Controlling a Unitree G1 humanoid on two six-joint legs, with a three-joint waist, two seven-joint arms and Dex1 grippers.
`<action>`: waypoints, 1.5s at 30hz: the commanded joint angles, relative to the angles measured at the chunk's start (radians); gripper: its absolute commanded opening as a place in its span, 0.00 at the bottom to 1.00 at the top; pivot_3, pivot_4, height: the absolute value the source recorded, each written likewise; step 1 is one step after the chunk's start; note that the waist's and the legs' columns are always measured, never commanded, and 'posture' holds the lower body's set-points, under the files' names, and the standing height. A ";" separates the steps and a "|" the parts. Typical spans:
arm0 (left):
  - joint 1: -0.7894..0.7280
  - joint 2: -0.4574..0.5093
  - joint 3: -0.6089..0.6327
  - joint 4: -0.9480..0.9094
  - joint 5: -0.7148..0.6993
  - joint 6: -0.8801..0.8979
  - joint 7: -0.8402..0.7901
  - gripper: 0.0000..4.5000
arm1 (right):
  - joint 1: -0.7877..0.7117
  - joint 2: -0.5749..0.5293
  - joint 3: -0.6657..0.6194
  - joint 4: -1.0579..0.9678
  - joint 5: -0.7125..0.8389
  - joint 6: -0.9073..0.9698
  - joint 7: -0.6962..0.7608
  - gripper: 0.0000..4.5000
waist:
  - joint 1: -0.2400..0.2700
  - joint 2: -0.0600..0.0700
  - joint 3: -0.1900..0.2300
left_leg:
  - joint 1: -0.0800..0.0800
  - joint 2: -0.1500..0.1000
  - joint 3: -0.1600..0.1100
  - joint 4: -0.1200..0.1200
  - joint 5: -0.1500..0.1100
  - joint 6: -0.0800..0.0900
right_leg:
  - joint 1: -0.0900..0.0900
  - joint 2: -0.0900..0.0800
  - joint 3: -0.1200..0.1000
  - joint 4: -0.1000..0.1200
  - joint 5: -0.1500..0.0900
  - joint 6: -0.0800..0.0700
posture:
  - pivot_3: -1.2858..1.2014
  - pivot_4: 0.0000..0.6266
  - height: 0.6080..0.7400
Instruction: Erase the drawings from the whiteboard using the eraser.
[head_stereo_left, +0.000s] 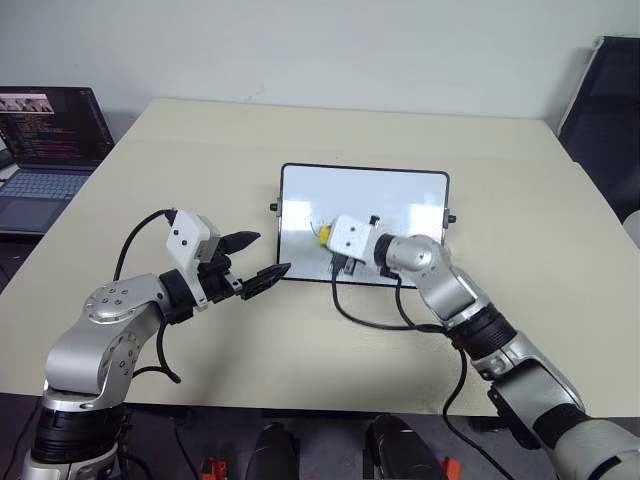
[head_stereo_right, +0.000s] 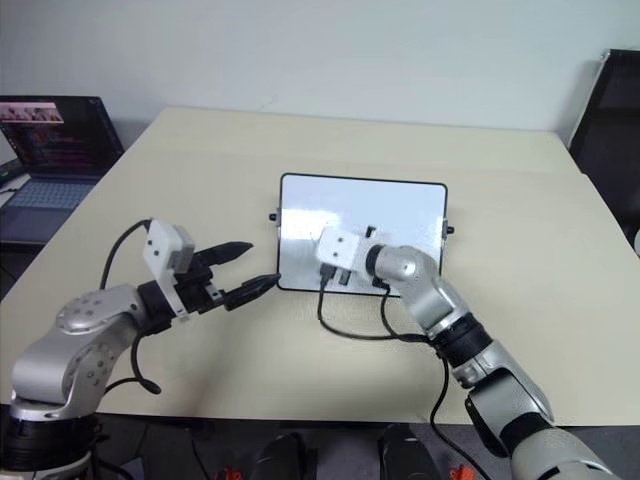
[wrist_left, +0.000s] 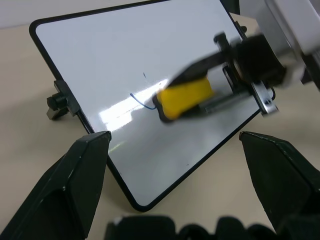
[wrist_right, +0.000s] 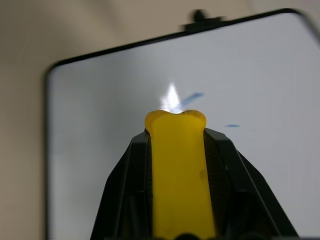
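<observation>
The whiteboard (head_stereo_left: 400, 195) lies in the middle of the beige table, black-framed with small knobs on its short sides. My right gripper (head_stereo_left: 326, 238) is shut on the yellow eraser (wrist_left: 186, 97), whose tip rests on or just above the board's left half; I cannot tell which. Thin blue drawings (wrist_left: 141, 102) show beside the eraser's tip, and in the right wrist view two blue marks (wrist_right: 192, 97) lie just beyond the eraser (wrist_right: 179, 165). My left gripper (head_stereo_left: 255, 256) stands open and holds nothing, at the board's near left corner.
An open laptop (head_stereo_left: 50, 150) sits beyond the table's far left corner. A black screen (head_stereo_left: 610, 110) stands at the far right. My right arm's black cable (head_stereo_left: 370, 315) loops on the table in front of the board. Bare tabletop (head_stereo_left: 200, 150) surrounds the board.
</observation>
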 joint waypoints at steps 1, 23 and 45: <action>0.015 0.004 0.029 0.000 -0.003 -0.045 -0.014 1.00 | -0.044 0.017 -0.019 0.048 -0.058 -0.018 -0.083 0.24 | -0.001 0.000 0.000 | 0.000 0.000 0.000 0.000 0.000 0.000 | 0.000 0.000 0.000 0.000 0.000 0.000 | 0.52 0.24 1.00; 0.048 0.006 0.039 0.099 0.023 -0.159 -0.066 1.00 | -0.101 0.045 -0.046 0.123 -0.134 -0.040 -0.187 0.24 | 0.000 0.000 0.000 | 0.000 0.000 0.000 0.001 0.000 0.000 | 0.000 0.000 0.000 0.000 0.001 -0.002 | 0.52 0.24 1.00; 0.042 0.006 0.034 0.165 0.043 -0.218 -0.120 1.00 | -0.141 0.025 -0.110 0.216 -0.125 -0.015 -0.203 0.24 | 0.002 0.000 0.000 | 0.001 0.000 0.000 0.002 0.001 0.000 | -0.003 -0.001 0.000 0.000 0.001 -0.002 | 0.52 0.24 1.00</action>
